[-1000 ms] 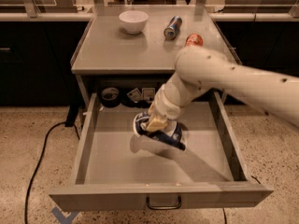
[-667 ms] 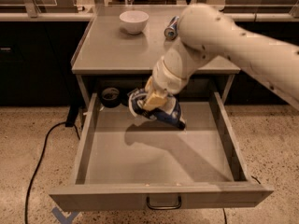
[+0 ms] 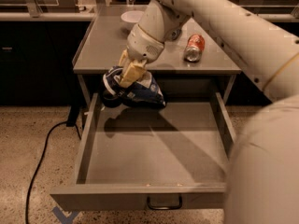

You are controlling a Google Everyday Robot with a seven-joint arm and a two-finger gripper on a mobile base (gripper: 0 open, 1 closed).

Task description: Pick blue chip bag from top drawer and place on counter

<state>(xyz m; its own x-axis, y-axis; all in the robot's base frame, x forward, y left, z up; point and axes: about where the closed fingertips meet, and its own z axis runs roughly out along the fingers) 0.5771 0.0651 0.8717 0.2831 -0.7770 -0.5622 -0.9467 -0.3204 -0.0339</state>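
The blue chip bag (image 3: pixel 139 91) is a crumpled dark-blue and white foil bag. My gripper (image 3: pixel 129 74) is shut on it and holds it in the air above the back left of the open top drawer (image 3: pixel 154 148), just below the front edge of the counter (image 3: pixel 100 45). The bag's shadow falls on the drawer floor. The drawer's dark loop handle (image 3: pixel 164 203) shows at the front. My pale arm comes in from the upper right and hides part of the counter.
An orange can (image 3: pixel 194 47) lies on the counter at the right. A white bowl (image 3: pixel 131 17) stands at its back, partly behind my arm. A dark round thing (image 3: pixel 108 101) sits at the drawer's back left. A black cable (image 3: pixel 39 157) runs over the floor at left.
My gripper has lifted the blue chip bag up out of the drawer, from near the drawer floor to about the level of the counter's front edge. The view has not shifted.
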